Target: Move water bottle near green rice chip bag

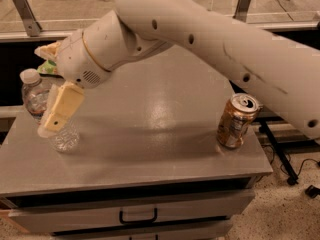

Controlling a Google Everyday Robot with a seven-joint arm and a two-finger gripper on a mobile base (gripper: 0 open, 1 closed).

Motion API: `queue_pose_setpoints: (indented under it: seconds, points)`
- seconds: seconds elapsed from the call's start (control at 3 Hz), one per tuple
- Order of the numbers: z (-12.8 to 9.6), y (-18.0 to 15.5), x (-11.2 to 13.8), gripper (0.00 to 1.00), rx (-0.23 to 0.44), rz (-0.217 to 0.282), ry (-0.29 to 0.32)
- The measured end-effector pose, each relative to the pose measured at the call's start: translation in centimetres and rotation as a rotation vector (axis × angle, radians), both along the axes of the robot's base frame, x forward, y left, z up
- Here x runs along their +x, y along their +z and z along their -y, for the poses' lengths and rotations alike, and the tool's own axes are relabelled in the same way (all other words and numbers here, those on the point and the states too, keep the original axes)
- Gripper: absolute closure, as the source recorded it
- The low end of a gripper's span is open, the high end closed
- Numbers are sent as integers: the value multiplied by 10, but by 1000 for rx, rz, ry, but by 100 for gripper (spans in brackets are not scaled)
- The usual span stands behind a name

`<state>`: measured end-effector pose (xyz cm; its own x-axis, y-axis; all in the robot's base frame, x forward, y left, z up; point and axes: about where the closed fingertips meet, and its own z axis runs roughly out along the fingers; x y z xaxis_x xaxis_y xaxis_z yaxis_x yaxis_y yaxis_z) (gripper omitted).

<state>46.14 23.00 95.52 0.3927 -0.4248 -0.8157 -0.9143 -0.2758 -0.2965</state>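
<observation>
The water bottle [36, 95] stands upright at the left edge of the grey table [165, 109]; its white cap and clear ribbed base show. My gripper [43, 91] is open and has the bottle between its fingers: one cream finger [60, 109] is in front of it, the other behind it near the cap. I cannot tell if the fingers touch the bottle. Only a sliver of the green rice chip bag [46, 68] shows at the far left; my arm hides the rest.
A gold drink can [237, 121] stands near the table's right front edge. Below the tabletop is a drawer with a black handle [137, 216]. Black cables [300, 179] lie on the floor to the right.
</observation>
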Motion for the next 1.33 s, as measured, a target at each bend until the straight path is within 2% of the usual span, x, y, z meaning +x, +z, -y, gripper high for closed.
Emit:
queue_pose_setpoints:
  seconds: [0.33, 0.67, 1.0, 1.33]
  points:
    - [-10, -10, 4, 18, 20, -26, -9]
    - [-5, -18, 3, 41, 14, -71, -31]
    - [20, -11, 7, 64, -2, -92, -98]
    - [70, 24, 35, 88, 1, -12, -209]
